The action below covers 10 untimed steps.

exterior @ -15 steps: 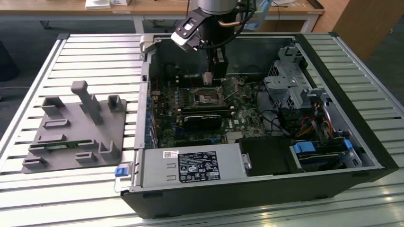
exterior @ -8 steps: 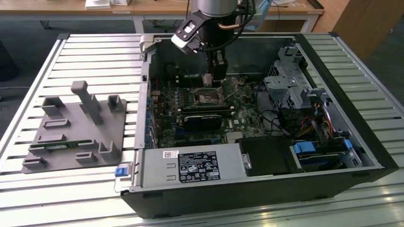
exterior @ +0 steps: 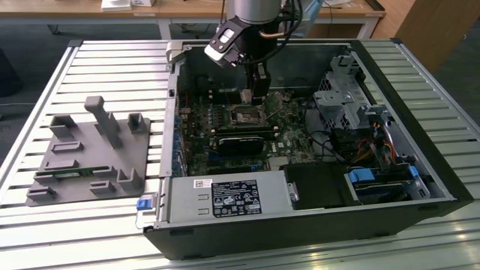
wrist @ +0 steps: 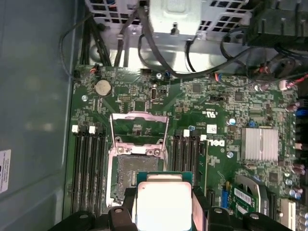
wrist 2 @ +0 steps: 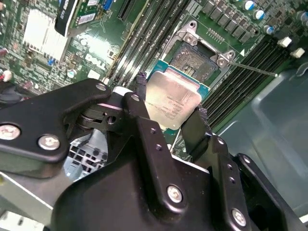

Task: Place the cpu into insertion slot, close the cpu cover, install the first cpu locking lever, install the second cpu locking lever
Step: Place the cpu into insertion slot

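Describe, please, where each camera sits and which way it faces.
Exterior view: off the arm, high outside the open computer case, looking down into it; the arm and gripper hang over the motherboard.
First wrist view: on the arm, facing down onto the motherboard, the open cpu cover and the insertion slot; the fingers flank the cpu.
Second wrist view: on the arm, looking along the black fingers toward the insertion slot.
Both wrist views share the cpu, gripped between the fingers close by the insertion slot.
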Motion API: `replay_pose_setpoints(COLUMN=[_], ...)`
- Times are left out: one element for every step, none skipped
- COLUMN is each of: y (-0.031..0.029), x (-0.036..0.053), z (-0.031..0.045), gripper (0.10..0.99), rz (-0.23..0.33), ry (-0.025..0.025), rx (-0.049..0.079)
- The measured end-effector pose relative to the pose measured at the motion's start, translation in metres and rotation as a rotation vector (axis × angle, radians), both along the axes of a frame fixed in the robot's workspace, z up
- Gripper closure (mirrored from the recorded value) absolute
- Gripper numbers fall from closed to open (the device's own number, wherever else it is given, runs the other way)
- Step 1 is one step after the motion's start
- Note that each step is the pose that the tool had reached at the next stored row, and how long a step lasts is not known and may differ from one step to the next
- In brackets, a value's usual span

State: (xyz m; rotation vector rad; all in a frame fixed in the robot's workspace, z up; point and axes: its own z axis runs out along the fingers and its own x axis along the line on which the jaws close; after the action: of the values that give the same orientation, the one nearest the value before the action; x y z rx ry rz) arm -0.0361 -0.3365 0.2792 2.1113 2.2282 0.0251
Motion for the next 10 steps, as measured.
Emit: replay_pose_setpoints(y=[0.0001, 0.0002, 0.0002, 0.0004, 0.0006, 0.0008, 0.0010, 0.0010, 0.0010, 0.0011], x=[0.0000, 0.0000, 0.0000, 0.0000, 0.0000, 0.0000, 0.0000, 0.0000, 0.0000, 0.0000], z=[-0.0008, -0.0014, -0.0027, -0.0035, -0.0043, -0.0051, -0.0057, -0.0060, -0.0062, -0.0067], gripper=[0.545, 0.545, 0.545, 0.545, 0.545, 0.545, 0.545, 0.545, 0.545, 0.545], rz=[0.015, 0.025, 0.028, 0.028, 0.028, 0.028, 0.028, 0.028, 0.028, 0.028], ry=[-0.0001, -0.0001, 0.0000, 0.0000, 0.0000, 0.0000, -0.0001, 0.0001, 0.0001, 0.0000], rx=[0.000, 0.000, 0.000, 0.000, 0.000, -0.001, -0.001, -0.003, -0.004, -0.005])
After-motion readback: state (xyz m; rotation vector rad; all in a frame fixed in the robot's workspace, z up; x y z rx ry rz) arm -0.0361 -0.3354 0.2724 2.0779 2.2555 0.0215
